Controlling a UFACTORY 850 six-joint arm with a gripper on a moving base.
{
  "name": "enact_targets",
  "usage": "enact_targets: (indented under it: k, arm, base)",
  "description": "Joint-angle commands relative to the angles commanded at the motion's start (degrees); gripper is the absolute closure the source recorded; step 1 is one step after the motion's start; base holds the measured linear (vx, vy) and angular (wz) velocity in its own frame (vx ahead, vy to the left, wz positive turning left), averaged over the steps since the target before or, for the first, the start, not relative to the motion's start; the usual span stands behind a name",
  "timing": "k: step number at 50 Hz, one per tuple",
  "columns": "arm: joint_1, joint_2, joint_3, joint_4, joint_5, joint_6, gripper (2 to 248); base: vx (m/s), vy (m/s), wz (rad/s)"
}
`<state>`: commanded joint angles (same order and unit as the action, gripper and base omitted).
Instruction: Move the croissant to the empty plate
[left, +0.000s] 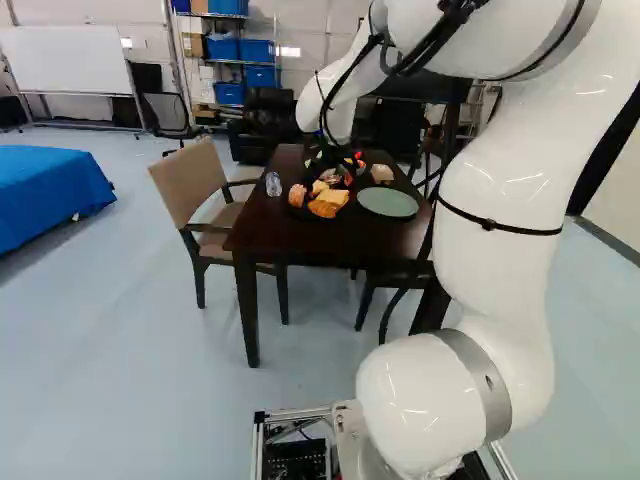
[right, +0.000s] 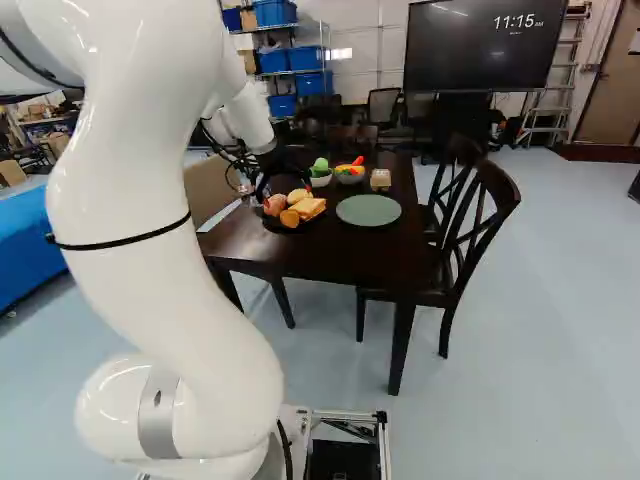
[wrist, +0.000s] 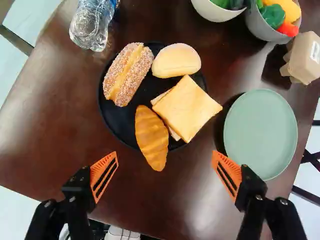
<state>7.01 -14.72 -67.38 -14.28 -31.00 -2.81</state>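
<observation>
1. A croissant (wrist: 151, 137) rests on the near side of a black plate (wrist: 111, 120), its near tip reaching out past the rim above the dark wood table (wrist: 50, 115).

2. The claw (wrist: 164, 153) stands spread, its two orange pads (wrist: 104, 176) wide apart with nothing pinched between them. The croissant lies ahead of it and looks to be lower, a touch left of the middle of the gap.

3. The pastry's long axis runs near to far, tilting slightly so that the far end leans left. The fingers stand one to the left and one to the right, so closing them should take the croissant across its narrow waist; little turn of the wrist appears needed.

4. To the croissant's right, a sandwich (wrist: 187, 107) crowds in close; whether the two touch cannot be told. The right finger will likely need care on the way down, lest it catch the bread. A sugared bun (wrist: 128, 74) sits to the far left on the same plate.

5. The destination, an empty green plate (wrist: 260, 132), waits just right of the black one. With the croissant not yet gripped, the task appears to be at the approach, with a short carry rightward to follow.
</observation>
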Motion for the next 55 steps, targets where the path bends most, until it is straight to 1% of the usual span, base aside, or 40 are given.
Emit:
enact_targets:
  k: [6,25,40,55]
  arm:
    - [0.0,0.0,0.0,0.0,0.0,-3.3,3]
    - [0.0,0.0,0.0,0.0,0.0,-3.3,3]
    - [1.2,-0.3,-0.3,0.0,0.0,-3.3,3]
    - [1.2,-0.4,-0.3,0.0,0.0,-3.3,3]
  base:
    - [0.0,0.0,0.0]
    - [0.0,0.0,0.0]
    - [0.0,0.0,0.0]
    - [0.0,0.0,0.0]
